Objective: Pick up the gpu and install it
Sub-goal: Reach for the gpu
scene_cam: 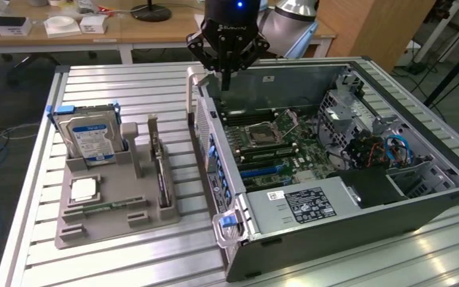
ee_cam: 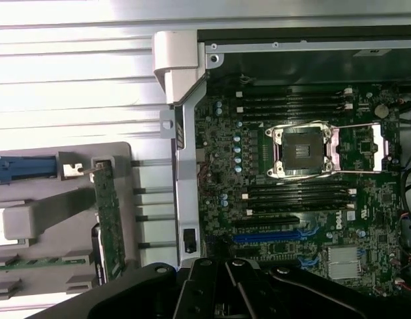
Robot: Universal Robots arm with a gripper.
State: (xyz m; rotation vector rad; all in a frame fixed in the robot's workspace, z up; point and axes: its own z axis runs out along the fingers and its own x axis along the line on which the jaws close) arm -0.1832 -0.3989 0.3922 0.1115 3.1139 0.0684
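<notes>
The gpu (scene_cam: 160, 170) is a thin dark card standing on edge in a slot of the grey parts tray (scene_cam: 106, 230), at the exterior view's left of the computer case. In the wrist view the gpu (ee_cam: 111, 222) appears as a narrow green strip with a silver bracket at one end. My gripper (scene_cam: 225, 76) hangs shut and holding nothing over the far rim of the open case (scene_cam: 349, 209), well away from the gpu. Its black housing (ee_cam: 225, 292) shows at the bottom edge of the wrist view, below the motherboard (ee_cam: 292, 199). A blue expansion slot (ee_cam: 269, 236) lies on that board.
The tray also holds a silver hard drive (scene_cam: 91, 136) standing upright, a processor (scene_cam: 83, 189) lying flat and a slim green memory stick (scene_cam: 106, 206). Cables and a drive cage (scene_cam: 373, 146) crowd the case's right side. The slatted metal table (scene_cam: 118, 84) surrounds everything.
</notes>
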